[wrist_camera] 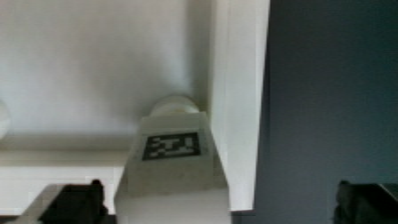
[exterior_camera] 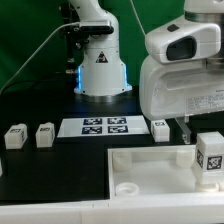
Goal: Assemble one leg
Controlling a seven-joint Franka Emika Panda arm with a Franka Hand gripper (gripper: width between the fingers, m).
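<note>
**A:** Where is the leg?

**B:** The leg (exterior_camera: 210, 155), a small white block with a black-and-white square tag, stands at the edge of the white tray (exterior_camera: 140, 165), at the exterior view's right, below the arm's hand.

**A:** And the claw?

**B:** In the wrist view the claw (wrist_camera: 217, 205) is spread wide. The leg sits between its dark fingertips (wrist_camera: 71, 203), nearer one, and appears to be gripped by neither.
</note>
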